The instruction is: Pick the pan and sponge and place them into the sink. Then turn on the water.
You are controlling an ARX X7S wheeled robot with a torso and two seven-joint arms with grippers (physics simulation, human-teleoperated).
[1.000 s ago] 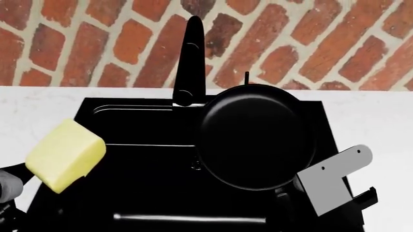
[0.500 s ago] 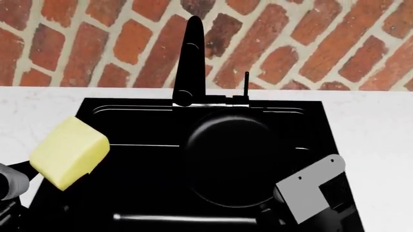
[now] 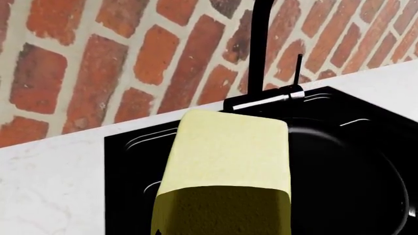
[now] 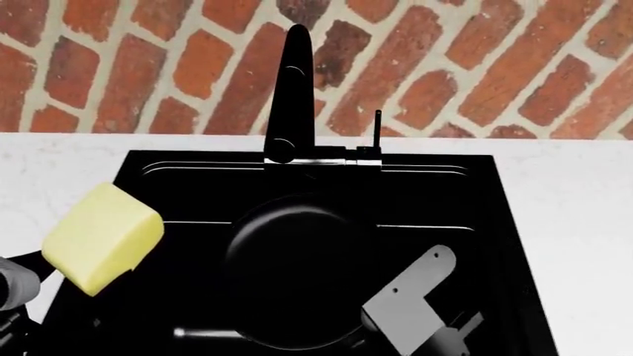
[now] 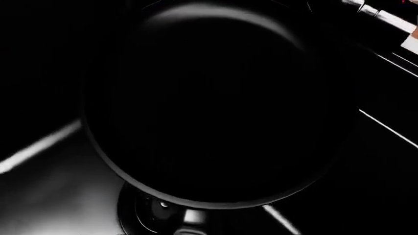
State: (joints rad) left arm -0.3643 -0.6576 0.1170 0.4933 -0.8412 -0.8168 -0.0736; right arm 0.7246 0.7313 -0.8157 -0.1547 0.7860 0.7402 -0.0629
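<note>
Left end effector point(image 3: 219, 230), its fingers hidden from the left wrist camera, gripped the sponge point(image 3: 225, 166), which jutted out over the near-left part of the sink point(image 3: 130, 161). Beyond the sponge stood the faucet point(image 3: 261, 49), against a brick wall point(image 3: 98, 63), with the pan point(image 3: 346, 181) low in the basin and white counter point(image 3: 46, 186) alongside.

From the head camera, the sponge point(image 4: 102, 237) hung tilted over the sink's point(image 4: 475, 193) left rim, just beyond the left end effector point(image 4: 20, 285). The pan point(image 4: 296, 271) sat inside the basin below the faucet point(image 4: 292, 89), its near edge by the right end effector point(image 4: 420, 326); that one was clamped on the handle.

From the right wrist camera, the pan point(image 5: 209, 103) filled the frame directly ahead of the end effector, the sink point(image 5: 39, 186) floor beneath it.
</note>
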